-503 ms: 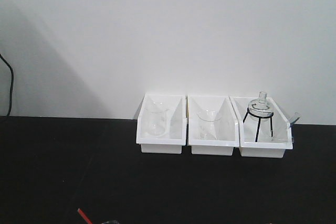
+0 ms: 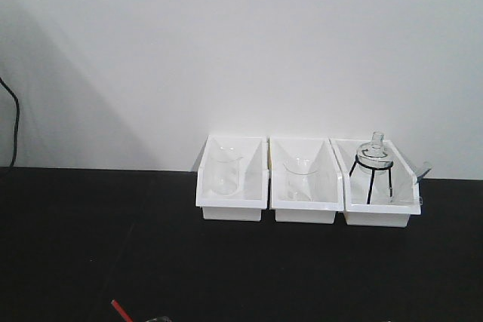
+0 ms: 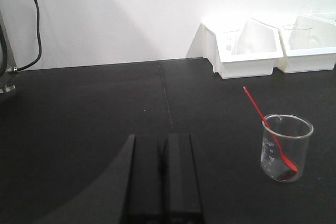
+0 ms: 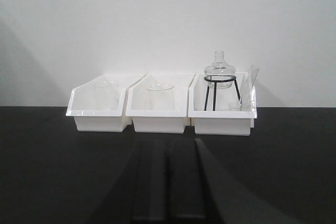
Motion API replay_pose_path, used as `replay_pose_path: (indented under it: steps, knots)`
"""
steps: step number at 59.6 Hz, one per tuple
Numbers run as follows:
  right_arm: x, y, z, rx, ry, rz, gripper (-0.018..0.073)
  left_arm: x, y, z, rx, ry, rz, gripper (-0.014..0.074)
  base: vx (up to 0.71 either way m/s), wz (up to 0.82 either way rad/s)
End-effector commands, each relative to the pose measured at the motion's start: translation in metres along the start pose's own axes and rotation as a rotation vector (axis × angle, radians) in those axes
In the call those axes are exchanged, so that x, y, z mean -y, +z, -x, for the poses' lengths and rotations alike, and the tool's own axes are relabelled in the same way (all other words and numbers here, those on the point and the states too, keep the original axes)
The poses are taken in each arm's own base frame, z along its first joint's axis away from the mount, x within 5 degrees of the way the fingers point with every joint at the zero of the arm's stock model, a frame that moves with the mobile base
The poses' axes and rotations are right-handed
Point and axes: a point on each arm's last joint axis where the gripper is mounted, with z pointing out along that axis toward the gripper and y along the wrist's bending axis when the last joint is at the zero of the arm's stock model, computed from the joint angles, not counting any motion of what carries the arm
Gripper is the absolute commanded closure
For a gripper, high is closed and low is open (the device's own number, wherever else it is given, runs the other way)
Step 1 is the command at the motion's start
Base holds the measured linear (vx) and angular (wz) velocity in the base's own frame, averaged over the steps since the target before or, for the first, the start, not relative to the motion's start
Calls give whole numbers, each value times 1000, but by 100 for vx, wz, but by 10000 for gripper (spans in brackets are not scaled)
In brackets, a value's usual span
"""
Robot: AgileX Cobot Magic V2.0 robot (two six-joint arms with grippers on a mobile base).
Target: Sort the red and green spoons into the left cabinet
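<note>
The red spoon [image 3: 270, 132] stands bowl-down in a small glass beaker [image 3: 286, 148] on the black table, to the right of my left gripper [image 3: 163, 139]. Its handle leans up and to the left. The tip of its handle also shows at the bottom edge of the front view [image 2: 121, 311]. My left gripper is shut and empty, low over the table. My right gripper [image 4: 168, 144] is shut and empty, and it faces the three white bins. The green spoon and the left cabinet are out of view.
Three white bins stand in a row against the back wall: the left bin [image 2: 231, 179] and the middle bin [image 2: 304, 180] each hold a glass beaker. The right bin [image 2: 381, 186] holds a round flask on a black tripod. A black cable [image 3: 32, 19] hangs at the far left.
</note>
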Motion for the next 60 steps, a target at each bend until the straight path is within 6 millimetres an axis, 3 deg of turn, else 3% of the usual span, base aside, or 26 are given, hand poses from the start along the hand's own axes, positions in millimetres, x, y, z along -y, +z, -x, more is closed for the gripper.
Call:
replay_pose_path:
  steps: [1, 21, 31, 40, 49, 55, 60]
  knots:
    - [0, -1, 4, 82, -15, 2, 564, 0, -2, 9, 102, -13, 2, 594, 0, 0]
    - [0, -1, 4, 82, -16, 2, 564, 0, -2, 9, 107, -13, 2, 594, 0, 0]
    - [-1, -2, 15, 189, -15, 8, 564, 0, -3, 14, 154, -16, 3, 594, 0, 0]
    - [-1, -5, 26, 319, 20, 20, 564, -1, -8, 34, 350, -63, 5, 594, 0, 0]
    - [-3, -12, 50, 456, 100, 49, 564, -5, -19, 58, 609, -211, -13, 594, 0, 0]
    - [-6, -18, 77, 483, 101, 57, 564, -4, -25, 79, 613, -230, -27, 594, 0, 0]
    - [-8, -24, 111, 467, 52, 46, 564, -3, -28, 102, 548, -230, -33, 594, 0, 0]
